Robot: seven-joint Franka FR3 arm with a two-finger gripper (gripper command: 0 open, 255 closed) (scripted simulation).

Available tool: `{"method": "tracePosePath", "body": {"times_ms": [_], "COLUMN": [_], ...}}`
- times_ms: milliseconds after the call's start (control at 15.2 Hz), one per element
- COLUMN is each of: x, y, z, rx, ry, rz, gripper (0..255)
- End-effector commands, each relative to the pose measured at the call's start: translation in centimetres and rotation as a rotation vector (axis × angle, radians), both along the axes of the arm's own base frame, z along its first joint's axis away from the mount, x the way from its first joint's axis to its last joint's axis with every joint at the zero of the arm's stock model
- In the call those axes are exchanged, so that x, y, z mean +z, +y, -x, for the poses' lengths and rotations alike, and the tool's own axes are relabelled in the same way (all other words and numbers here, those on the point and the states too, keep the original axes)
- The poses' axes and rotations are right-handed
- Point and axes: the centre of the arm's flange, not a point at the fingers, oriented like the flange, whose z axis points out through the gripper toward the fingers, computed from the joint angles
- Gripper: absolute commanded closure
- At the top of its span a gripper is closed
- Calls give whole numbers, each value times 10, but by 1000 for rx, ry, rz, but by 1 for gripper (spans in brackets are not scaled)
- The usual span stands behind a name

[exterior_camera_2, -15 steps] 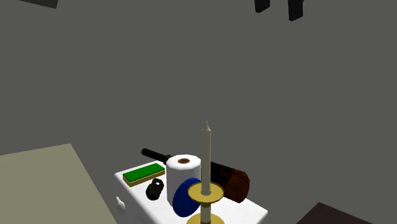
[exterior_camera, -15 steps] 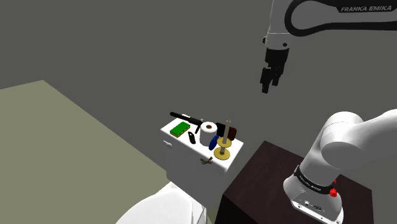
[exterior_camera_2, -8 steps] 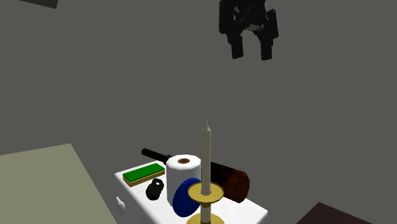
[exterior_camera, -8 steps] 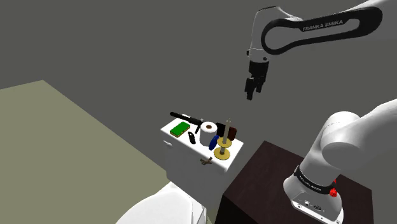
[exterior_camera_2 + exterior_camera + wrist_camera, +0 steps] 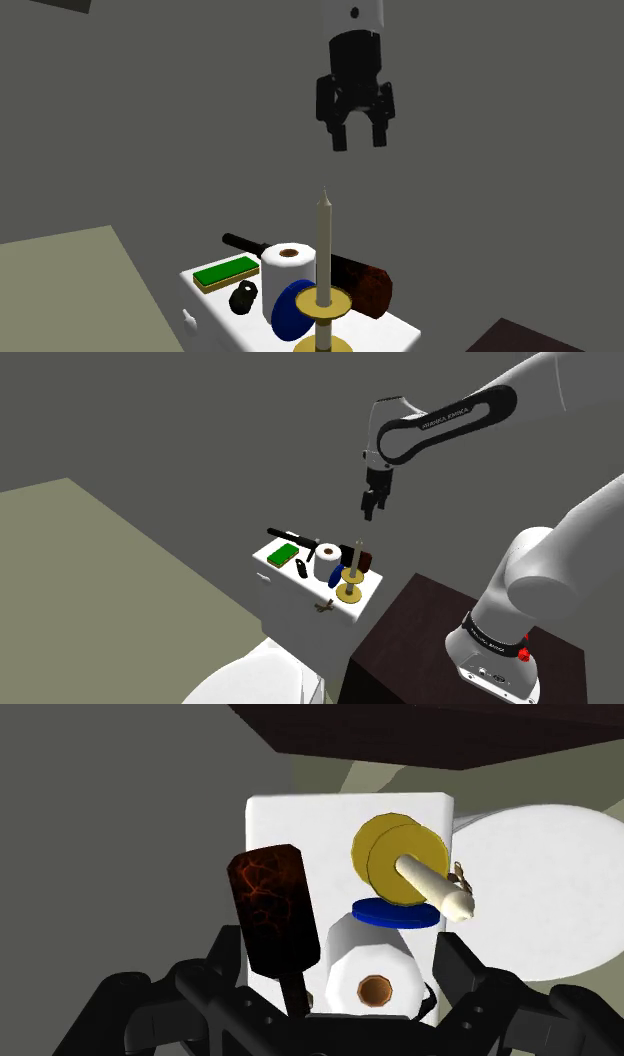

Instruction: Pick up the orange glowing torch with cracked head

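Fingers (image 5: pixel 338 135) of the black gripper (image 5: pixel 359 141) stand apart and empty, high above the paper roll (image 5: pixel 288 268). Just behind that roll lies the torch (image 5: pixel 272 904), its dark head veined with orange cracks and its black handle running toward the green block (image 5: pixel 226 272). A candle (image 5: pixel 322 245) stands upright beside the roll

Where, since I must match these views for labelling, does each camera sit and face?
Shoulder view: beside and behind the stand, looking down at the white box; arm and open gripper show.
Second exterior view: low beside the box, facing the candle and grey wall; the gripper hangs above.
Wrist view: on the hand, looking down past its fingers at the torch.
Shared: all three show torch, candle and paper roll.
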Motion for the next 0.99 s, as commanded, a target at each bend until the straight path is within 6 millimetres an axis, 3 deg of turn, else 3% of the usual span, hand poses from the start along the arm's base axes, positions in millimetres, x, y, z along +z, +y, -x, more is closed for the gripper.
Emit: {"method": "tracePosePath", "body": {"times_ms": [0, 924], "x": [-21, -148], "y": [-3, -6], "z": [-20, -148], "rx": [17, 128], "ry": [-7, -39], "rz": [-1, -13], "gripper": [0, 0]}}
